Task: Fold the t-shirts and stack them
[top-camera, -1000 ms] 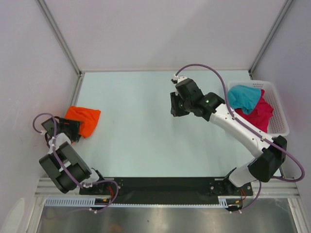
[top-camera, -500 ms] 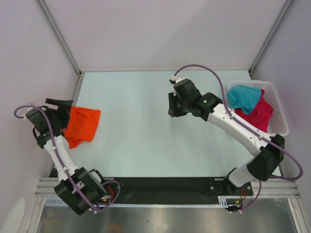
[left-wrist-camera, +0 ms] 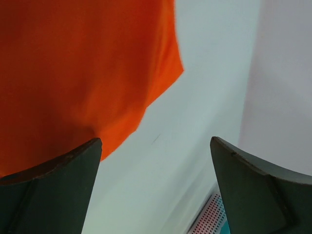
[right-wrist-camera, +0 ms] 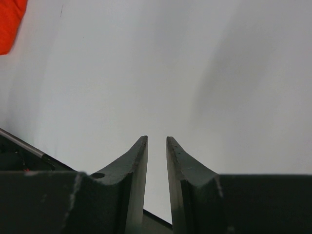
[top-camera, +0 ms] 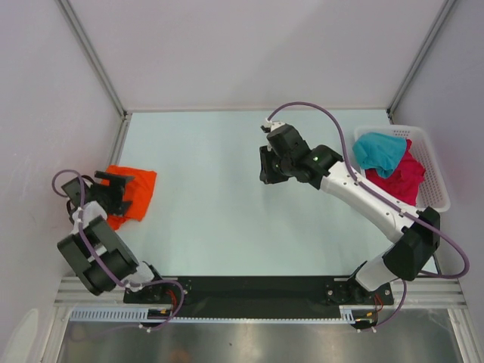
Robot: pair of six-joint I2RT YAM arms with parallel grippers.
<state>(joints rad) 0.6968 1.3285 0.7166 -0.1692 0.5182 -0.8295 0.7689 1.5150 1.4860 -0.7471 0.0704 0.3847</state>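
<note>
Left gripper (left-wrist-camera: 156, 146), spread wide and empty, hides part of the orange t-shirt (top-camera: 139, 187); right gripper (right-wrist-camera: 156, 142) nearly closed, empty

Pale mint tabletop (top-camera: 212, 197), smooth and matte. White slotted plastic basket (top-camera: 433, 185) at the right edge, close to the far right corner, long side along that edge. Black mounting plate (top-camera: 265, 287) along the near edge, with a pale perforated strip (top-camera: 106, 313) and brushed metal ledge (top-camera: 265, 340) just in front. Lilac-white walls (top-camera: 249, 53) beyond the far, left and right edges. Aluminium posts (top-camera: 91, 57) rising from both far corners.
</note>
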